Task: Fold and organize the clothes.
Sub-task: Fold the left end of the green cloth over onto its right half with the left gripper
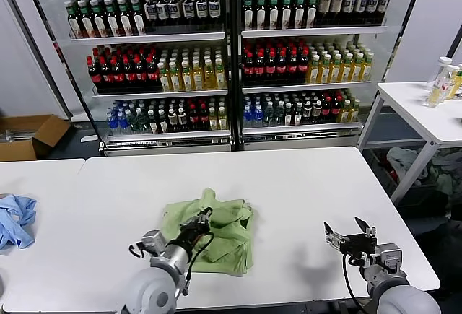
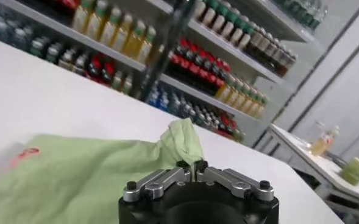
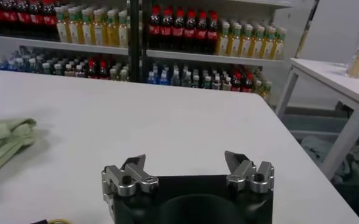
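Note:
The clothes, a light green shirt (image 1: 220, 236), lie folded in a loose bundle on the white table (image 1: 303, 184), a little left of the middle near the front. My left gripper (image 1: 203, 217) sits over the bundle's left part. In the left wrist view its jaws (image 2: 193, 165) stand pressed together on a raised fold of the green fabric (image 2: 182, 137), with a red print (image 2: 24, 153) showing on the cloth. My right gripper (image 1: 349, 229) hovers low over bare table to the right of the shirt, open and holding nothing (image 3: 185, 162). The shirt's edge (image 3: 5, 140) shows in the right wrist view.
A light blue garment (image 1: 14, 220) lies on the adjoining table at the far left. Shelves of bottles (image 1: 231, 47) stand behind the table. A side table (image 1: 426, 112) with bottles is at the right, and a cardboard box (image 1: 29, 135) sits on the floor at the left.

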